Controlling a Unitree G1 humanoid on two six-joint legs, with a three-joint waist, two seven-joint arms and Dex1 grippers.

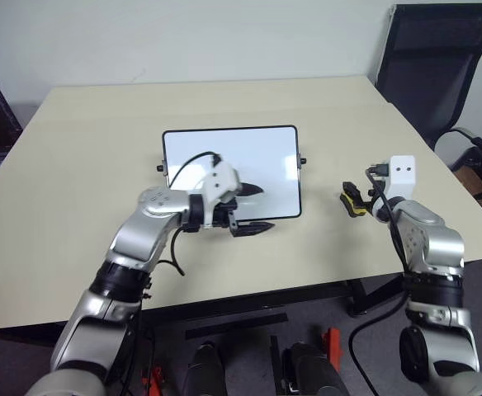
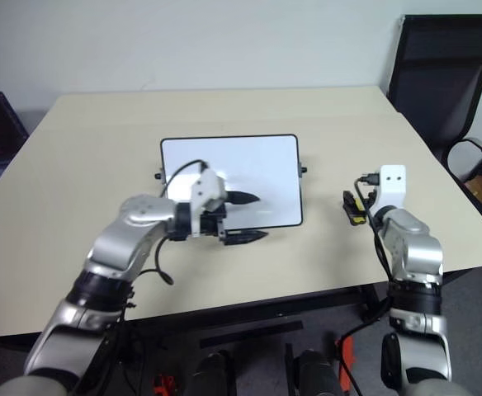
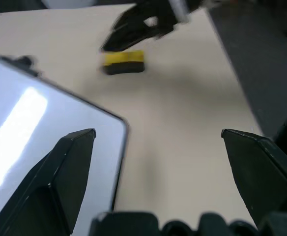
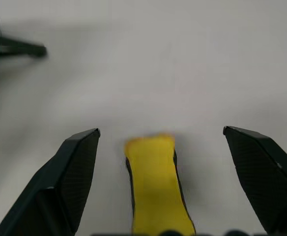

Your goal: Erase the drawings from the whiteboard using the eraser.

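No marks show on the whiteboard [image 1: 249, 165] wherever I can see its face, so the erasing looks done to me, though my left arm covers the near left part and I can't vouch for that patch. It stands propped up at the middle of the table [image 1: 76, 165]. What seems left is only pulling both arms back. My left gripper [image 1: 253, 209] hangs over the board's near edge, fingers spread wide, holding nothing. My right gripper [image 4: 160, 147] is likewise wide open (the wrist view shows clear gaps either side), with the eraser [image 4: 156, 182] lying loose on the table between its fingers, well right of the board.
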